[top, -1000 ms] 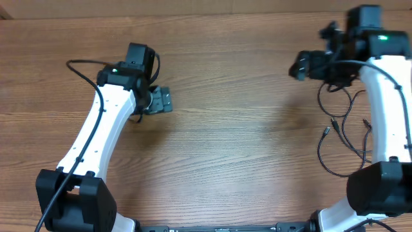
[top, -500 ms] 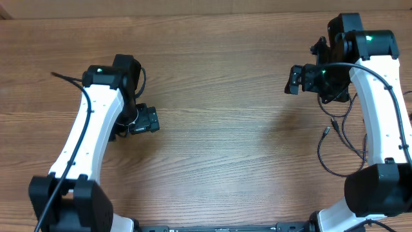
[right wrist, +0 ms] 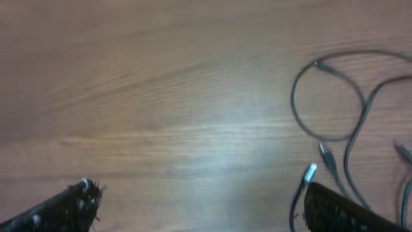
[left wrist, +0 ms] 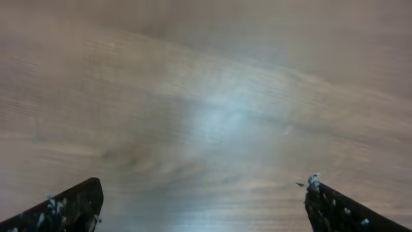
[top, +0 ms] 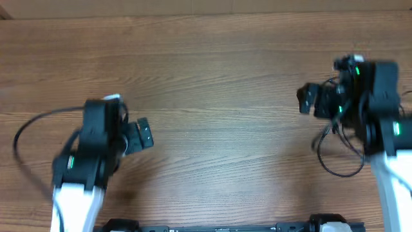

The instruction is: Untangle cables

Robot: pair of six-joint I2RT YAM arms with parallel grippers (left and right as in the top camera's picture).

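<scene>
The cables (top: 335, 161) are thin black loops lying on the wooden table at the right, partly under my right arm. In the right wrist view the cables (right wrist: 335, 116) form a loop with small plugs at the right, next to my right finger. My right gripper (top: 308, 100) is open and empty, left of the cables; its fingers (right wrist: 203, 203) show at the bottom of its own view. My left gripper (top: 143, 134) is open and empty at the left, far from the cables; its fingers (left wrist: 203, 203) frame bare wood.
The wooden table (top: 219, 77) fills the view. My left arm's own thick black wire (top: 26, 129) loops out at the far left. The arm bases stand at the front edge.
Both arms have pulled back toward the front edge. The left gripper moved up and slightly left; the right gripper moved up. The cables lie where they were.
</scene>
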